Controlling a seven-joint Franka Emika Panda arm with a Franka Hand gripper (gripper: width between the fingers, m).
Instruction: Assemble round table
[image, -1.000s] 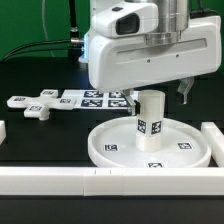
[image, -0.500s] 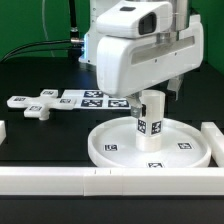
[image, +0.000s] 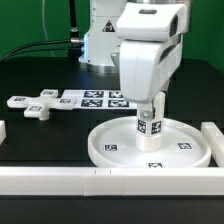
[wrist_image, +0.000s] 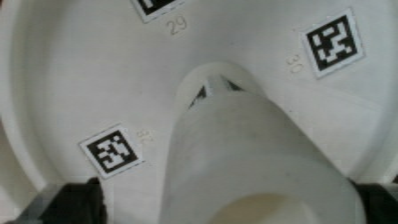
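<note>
**Wrist swings round over the standing leg**

Within the last second the arm's head has turned. The short white cylindrical plastic leg (image: 150, 128) stayed upright on the hub of the large round rimmed white disc (image: 103, 152) while the open gripper turned around it. The end effector (image: 150, 104) straddles the leg's top. The wrist view shows its dark fingers (wrist_image: 68, 203) flanking the leg; they are open and do not pinch it.
</note>
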